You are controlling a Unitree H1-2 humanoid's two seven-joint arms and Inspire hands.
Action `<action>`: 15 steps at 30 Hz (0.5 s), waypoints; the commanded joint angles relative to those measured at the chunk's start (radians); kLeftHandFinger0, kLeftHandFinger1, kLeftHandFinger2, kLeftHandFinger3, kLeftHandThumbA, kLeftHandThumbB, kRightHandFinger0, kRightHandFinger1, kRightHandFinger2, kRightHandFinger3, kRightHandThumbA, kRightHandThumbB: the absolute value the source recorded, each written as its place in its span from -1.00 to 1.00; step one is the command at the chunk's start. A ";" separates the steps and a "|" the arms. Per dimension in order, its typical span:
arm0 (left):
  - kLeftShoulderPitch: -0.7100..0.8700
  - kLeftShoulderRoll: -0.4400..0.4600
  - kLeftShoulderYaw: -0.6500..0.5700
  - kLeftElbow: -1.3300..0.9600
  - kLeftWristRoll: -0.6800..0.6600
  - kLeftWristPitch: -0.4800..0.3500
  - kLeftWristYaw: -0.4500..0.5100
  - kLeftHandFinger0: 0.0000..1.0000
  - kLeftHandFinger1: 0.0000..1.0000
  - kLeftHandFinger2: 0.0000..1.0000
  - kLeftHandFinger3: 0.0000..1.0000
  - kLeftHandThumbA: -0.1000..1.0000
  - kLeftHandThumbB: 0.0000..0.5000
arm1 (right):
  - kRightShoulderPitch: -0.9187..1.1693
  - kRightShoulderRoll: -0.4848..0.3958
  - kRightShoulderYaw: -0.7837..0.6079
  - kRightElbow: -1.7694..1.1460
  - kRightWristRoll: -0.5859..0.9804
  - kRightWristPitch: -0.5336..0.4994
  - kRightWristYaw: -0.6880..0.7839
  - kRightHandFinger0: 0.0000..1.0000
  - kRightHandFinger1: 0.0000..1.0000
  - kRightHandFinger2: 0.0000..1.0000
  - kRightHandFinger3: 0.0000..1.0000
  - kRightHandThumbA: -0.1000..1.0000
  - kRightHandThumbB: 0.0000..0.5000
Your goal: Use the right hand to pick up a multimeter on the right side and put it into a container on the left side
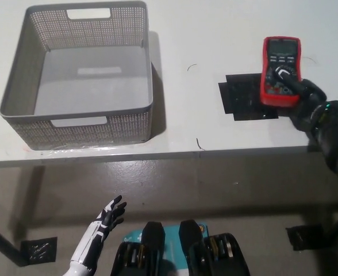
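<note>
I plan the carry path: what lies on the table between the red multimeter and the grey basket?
In the head view, between the multimeter and the basket lie only a black patch and bare white table.

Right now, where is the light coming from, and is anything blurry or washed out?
Head view: the grey basket throws its shadow to its right onto the white table, so light comes from the left; the table's far edge looks washed out; the red multimeter in the black right hand is sharp.

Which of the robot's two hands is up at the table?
The black right hand, gripping the red multimeter; the white left hand hangs open below the table edge.
</note>
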 commanded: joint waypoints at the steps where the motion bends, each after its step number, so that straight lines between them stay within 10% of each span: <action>1: 0.017 0.013 -0.007 -0.005 -0.008 -0.037 -0.018 1.00 1.00 1.00 1.00 1.00 0.18 | -0.141 0.116 -0.126 -0.066 0.294 0.134 0.203 -1.00 -0.86 0.24 0.16 -1.00 -0.37; 6: 0.019 0.011 -0.007 -0.005 -0.014 -0.043 -0.022 1.00 1.00 1.00 1.00 1.00 0.18 | -0.181 0.173 -0.089 -0.170 0.303 0.200 0.227 -1.00 -0.94 -0.01 0.19 -1.00 -0.41; 8: 0.021 0.012 -0.009 -0.001 -0.008 -0.054 -0.020 1.00 1.00 1.00 1.00 1.00 0.14 | -0.194 0.197 -0.067 -0.224 0.318 0.241 0.246 -1.00 -0.96 -0.03 -0.13 -1.00 -0.46; 10: 0.022 0.012 -0.011 -0.004 -0.002 -0.048 -0.018 1.00 1.00 1.00 1.00 1.00 0.16 | -0.209 0.225 -0.063 -0.288 0.355 0.287 0.236 -1.00 -0.84 0.20 1.00 -1.00 -0.39; 15: 0.030 0.009 -0.013 -0.007 -0.002 -0.052 -0.021 1.00 1.00 1.00 1.00 1.00 0.07 | -0.240 0.274 -0.025 -0.372 0.392 0.308 0.191 -1.00 -0.87 0.19 1.00 -1.00 -0.31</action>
